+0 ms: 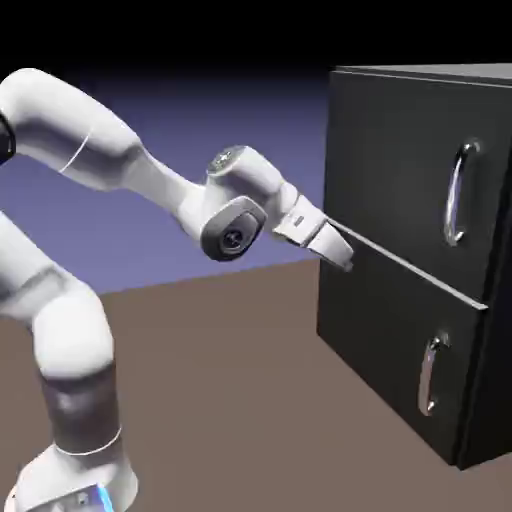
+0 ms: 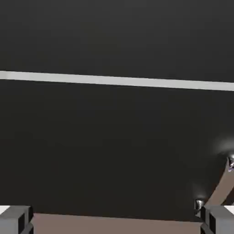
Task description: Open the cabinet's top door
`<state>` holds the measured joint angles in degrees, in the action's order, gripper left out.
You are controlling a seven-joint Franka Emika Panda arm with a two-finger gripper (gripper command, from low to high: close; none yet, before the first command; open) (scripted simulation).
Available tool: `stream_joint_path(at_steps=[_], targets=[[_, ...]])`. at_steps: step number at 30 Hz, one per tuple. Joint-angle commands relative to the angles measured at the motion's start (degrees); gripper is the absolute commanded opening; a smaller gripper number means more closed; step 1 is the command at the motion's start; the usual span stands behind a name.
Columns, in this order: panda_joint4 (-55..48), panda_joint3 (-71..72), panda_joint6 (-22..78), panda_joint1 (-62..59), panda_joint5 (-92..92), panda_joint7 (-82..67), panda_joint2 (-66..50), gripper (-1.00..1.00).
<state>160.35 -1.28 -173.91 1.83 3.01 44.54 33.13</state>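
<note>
The black cabinet (image 1: 400, 110) stands at the exterior view's right. Its top door (image 1: 390, 170) is flush with the front, and its curved chrome handle (image 1: 458, 192) sits near the door's right side. My gripper (image 1: 338, 255) is open and holds nothing. It hangs by the front's left edge, level with the light seam (image 1: 420, 270) between the two doors and well left of the handle. The hand view is filled by the black front (image 2: 114, 36) crossed by the seam (image 2: 117, 81), with my fingertips (image 2: 16, 218) wide apart at the bottom corners.
The shorter lower door (image 1: 390, 350) carries its own chrome handle (image 1: 430, 375). A chrome handle (image 2: 215, 189) shows at the hand view's lower right, on the panel below the seam. The brown table (image 1: 220, 380) runs under the arm and cabinet.
</note>
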Motion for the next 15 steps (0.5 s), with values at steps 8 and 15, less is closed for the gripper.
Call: stream_joint_path(at_steps=[8,15], targets=[[-4.35,-8.52,0.66,7.61,19.94,13.82,3.12,1.0],[-8.15,-15.97,1.24,14.27,37.38,25.91,5.85,1.0]])
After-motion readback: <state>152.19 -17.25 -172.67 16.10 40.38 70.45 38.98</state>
